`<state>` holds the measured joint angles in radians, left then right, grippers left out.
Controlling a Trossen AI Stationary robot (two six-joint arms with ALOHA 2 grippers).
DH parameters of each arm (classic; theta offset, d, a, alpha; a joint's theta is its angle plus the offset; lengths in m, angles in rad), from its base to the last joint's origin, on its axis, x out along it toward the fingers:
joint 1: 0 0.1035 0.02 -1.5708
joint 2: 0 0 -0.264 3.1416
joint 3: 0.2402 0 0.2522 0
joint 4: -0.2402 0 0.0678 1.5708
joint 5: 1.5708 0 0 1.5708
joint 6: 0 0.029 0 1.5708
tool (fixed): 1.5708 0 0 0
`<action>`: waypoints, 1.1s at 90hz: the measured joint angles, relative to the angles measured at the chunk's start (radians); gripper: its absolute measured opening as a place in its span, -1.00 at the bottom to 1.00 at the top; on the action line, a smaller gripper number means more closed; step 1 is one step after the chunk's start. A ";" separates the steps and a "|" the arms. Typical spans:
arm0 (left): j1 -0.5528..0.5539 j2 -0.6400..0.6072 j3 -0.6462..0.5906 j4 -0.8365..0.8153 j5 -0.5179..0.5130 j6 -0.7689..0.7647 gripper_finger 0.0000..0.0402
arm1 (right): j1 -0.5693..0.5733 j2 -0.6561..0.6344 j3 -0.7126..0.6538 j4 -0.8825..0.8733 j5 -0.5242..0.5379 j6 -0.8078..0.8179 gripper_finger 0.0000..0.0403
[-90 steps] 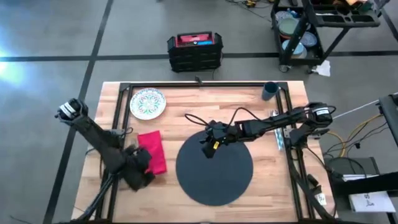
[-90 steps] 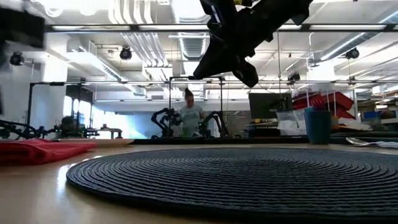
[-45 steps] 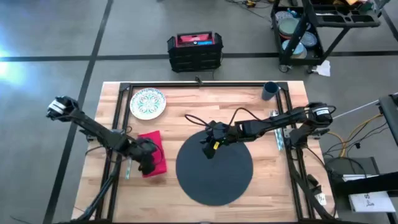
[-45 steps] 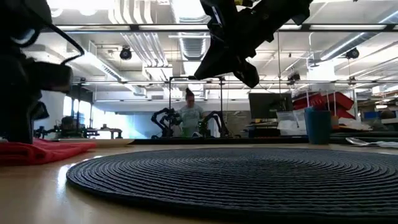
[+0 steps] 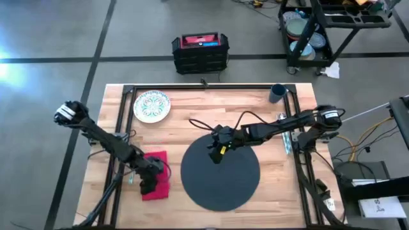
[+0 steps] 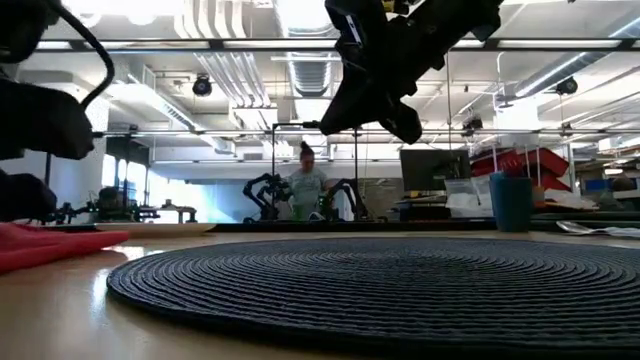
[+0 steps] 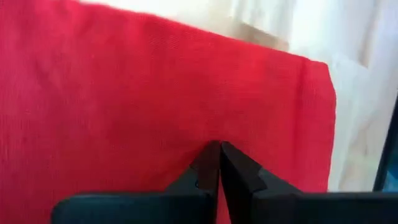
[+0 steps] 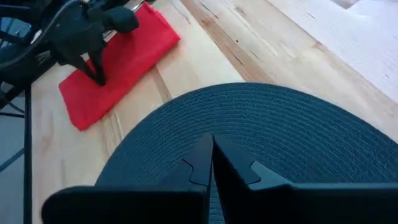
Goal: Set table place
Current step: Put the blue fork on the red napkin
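The red napkin lies flat on the wooden table, left of the round dark mat. My left gripper stands on the napkin with its fingers shut; the right wrist view shows it too. My right gripper is shut and hangs clear above the mat's far-left part. The patterned white plate sits at the far left. The blue cup stands at the far right, with silver cutlery by the right rail. My left gripper has its shut fingertips set down on the napkin's upper face, toward its near-left part. The fingers slant down at it from the table's left side. The napkin lies flat on the wood under them.
A black metal rail frames the table. Bare wood lies between the plate and the mat. A black and red case stands on the floor beyond the far edge. A person sits far off in the room.
My left gripper has swung over the napkin, come down on it and moved toward the table's near edge. The napkin has slid along the table with it toward the near edge, staying flat.
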<state>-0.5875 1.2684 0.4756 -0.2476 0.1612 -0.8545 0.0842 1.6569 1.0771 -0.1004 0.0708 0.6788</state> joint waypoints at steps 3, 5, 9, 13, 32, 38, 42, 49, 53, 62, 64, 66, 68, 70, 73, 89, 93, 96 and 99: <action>-0.001 0.002 0.023 -0.007 0.001 0.014 -1.00 | -0.003 0.000 0.000 0.001 0.000 -0.006 -1.00; -0.001 0.002 0.038 -0.014 0.001 0.023 -1.00 | -0.004 0.000 0.000 0.001 0.000 -0.009 -1.00; -0.001 0.002 0.065 -0.045 0.001 0.036 -1.00 | -0.007 0.000 0.000 0.002 0.000 -0.011 -1.00; -0.001 0.000 0.085 -0.084 -0.001 0.045 -1.00 | -0.009 0.000 0.000 0.002 0.000 -0.016 -1.00; -0.001 -0.043 0.221 -0.449 -0.263 -0.161 -0.96 | -0.013 0.000 0.000 0.001 0.000 0.005 -0.99; 0.001 -0.057 0.250 -0.651 -0.394 -0.374 -0.98 | -0.015 0.000 0.000 0.001 0.000 -0.014 -0.96; 0.001 -0.075 0.256 -0.771 -0.438 -0.521 -0.99 | -0.019 0.000 0.000 0.001 0.000 -0.028 -0.91; 0.002 -0.107 0.245 -0.933 -0.446 -0.767 -0.99 | -0.037 0.000 0.000 0.001 -0.001 -0.047 -0.80; 0.002 -0.133 0.231 -0.960 -0.449 -0.861 -0.97 | -0.052 0.000 0.000 0.001 0.000 -0.052 -0.72; 0.004 -0.184 0.232 -0.949 -0.476 -0.923 -0.89 | -0.092 0.000 -0.001 -0.002 -0.005 -0.060 -0.52; 0.008 -0.195 0.230 -0.935 -0.475 -0.929 -0.87 | -0.101 0.000 -0.002 0.000 -0.009 -0.060 -0.47; 0.012 -0.204 0.225 -0.920 -0.473 -0.933 -0.84 | -0.113 0.000 -0.003 -0.001 -0.016 -0.061 -0.43; 0.017 -0.211 0.219 -0.907 -0.462 -0.936 -0.82 | -0.124 -0.001 -0.005 -0.004 -0.021 -0.061 -0.39; 0.021 -0.216 0.216 -0.903 -0.444 -0.935 -0.79 | -0.135 -0.001 -0.008 -0.007 -0.022 -0.061 -0.36; 0.025 -0.218 0.213 -0.903 -0.429 -0.935 -0.76 | -0.153 -0.001 -0.013 -0.016 -0.023 -0.061 -0.31; 0.069 -0.209 0.220 -0.866 -0.423 -0.993 -0.63 | -0.269 -0.001 -0.037 -0.022 -0.088 -0.116 -0.17; 0.079 -0.201 0.219 -0.849 -0.457 -0.949 -0.61 | -0.296 -0.001 -0.036 -0.013 -0.134 -0.125 -0.17; 0.091 -0.195 0.219 -0.837 -0.491 -0.918 -0.61 | -0.315 -0.001 -0.037 -0.002 -0.181 -0.127 -0.18; 0.108 -0.191 0.219 -0.824 -0.510 -0.892 -0.61 | -0.332 0.002 -0.037 0.022 -0.241 -0.127 -0.21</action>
<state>-0.4798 1.0771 0.6949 -1.0713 -0.3492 -1.7468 -0.2478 1.6585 1.0397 -0.0788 -0.1707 0.5522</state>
